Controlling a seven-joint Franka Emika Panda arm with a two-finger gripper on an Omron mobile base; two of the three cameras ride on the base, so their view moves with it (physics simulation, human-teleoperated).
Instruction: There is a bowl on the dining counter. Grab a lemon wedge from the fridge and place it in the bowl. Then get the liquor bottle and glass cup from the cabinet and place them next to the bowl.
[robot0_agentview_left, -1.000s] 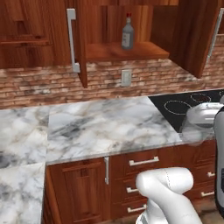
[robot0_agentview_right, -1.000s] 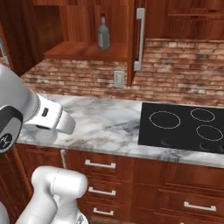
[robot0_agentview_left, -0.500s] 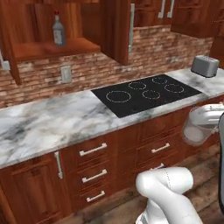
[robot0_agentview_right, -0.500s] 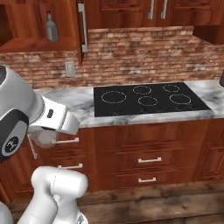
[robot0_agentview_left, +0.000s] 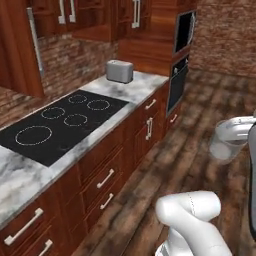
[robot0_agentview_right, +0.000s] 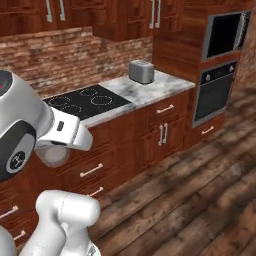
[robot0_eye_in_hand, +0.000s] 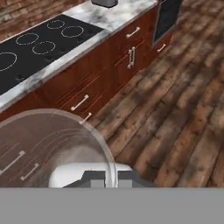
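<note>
Clear glass cup (robot0_agentview_left: 226, 146), glossy black cooktop (robot0_agentview_left: 55, 123), veined marble counter (robot0_agentview_right: 145, 89), brushed-metal toaster (robot0_agentview_left: 119, 71), plank-wood floor (robot0_agentview_right: 200, 200)

Marble counter (robot0_agentview_left: 142, 84): toaster (robot0_agentview_left: 119, 71) standing on it, black cooktop (robot0_agentview_left: 60, 119) set in.

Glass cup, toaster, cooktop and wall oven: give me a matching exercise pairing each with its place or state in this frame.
Column one:
1. glass cup
2. toaster
3. cooktop
4. wall oven

Column two:
A. set flush into the marble counter
B. built into the tall wooden unit
C. held by the gripper above the floor
D. standing on the counter's end

Pairs: 1-C, 2-D, 3-A, 4-B
</note>
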